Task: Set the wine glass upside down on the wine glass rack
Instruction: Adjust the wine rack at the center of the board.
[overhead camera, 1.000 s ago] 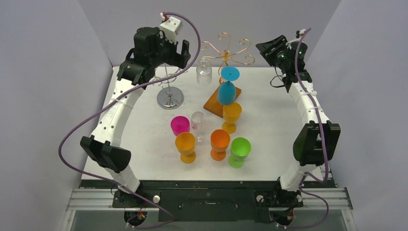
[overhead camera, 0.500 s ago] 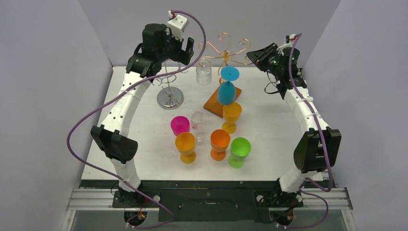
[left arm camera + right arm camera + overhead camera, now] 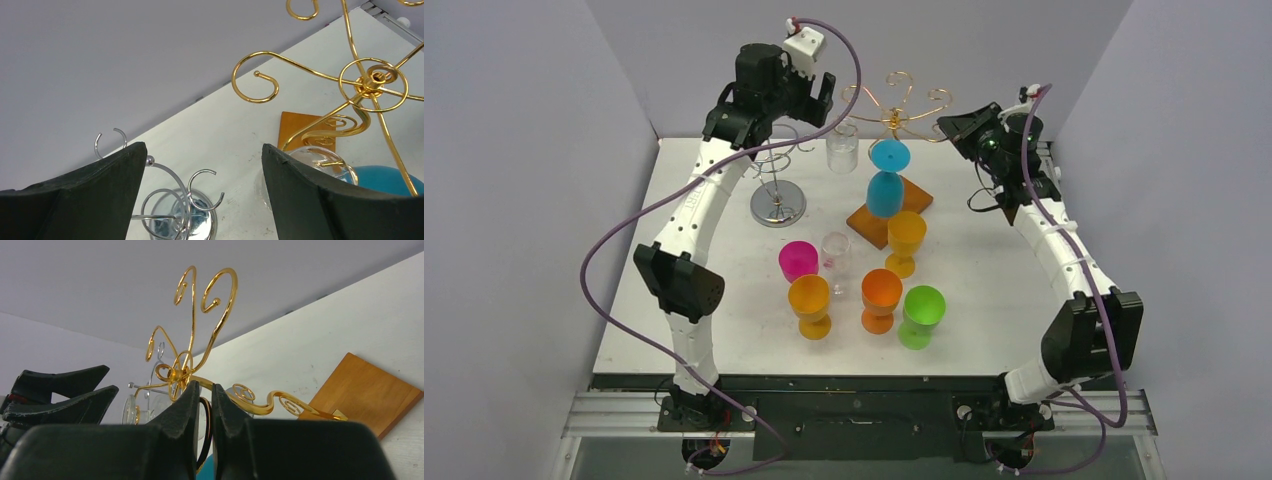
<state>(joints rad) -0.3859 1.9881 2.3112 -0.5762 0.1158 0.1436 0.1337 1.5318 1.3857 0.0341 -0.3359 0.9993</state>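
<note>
**One clenched, one slack**

My right claw is clenched on a wire of the gold rack, plain only from its wrist camera. My left claw gapes, holding nothing. Overhead, the clear wine glass hangs inverted on that rack.

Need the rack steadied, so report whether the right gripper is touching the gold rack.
Yes. The right wrist view shows gold rack wire in the slit between the nearly closed fingers of the right gripper; it is pinched, not merely behind.
</note>
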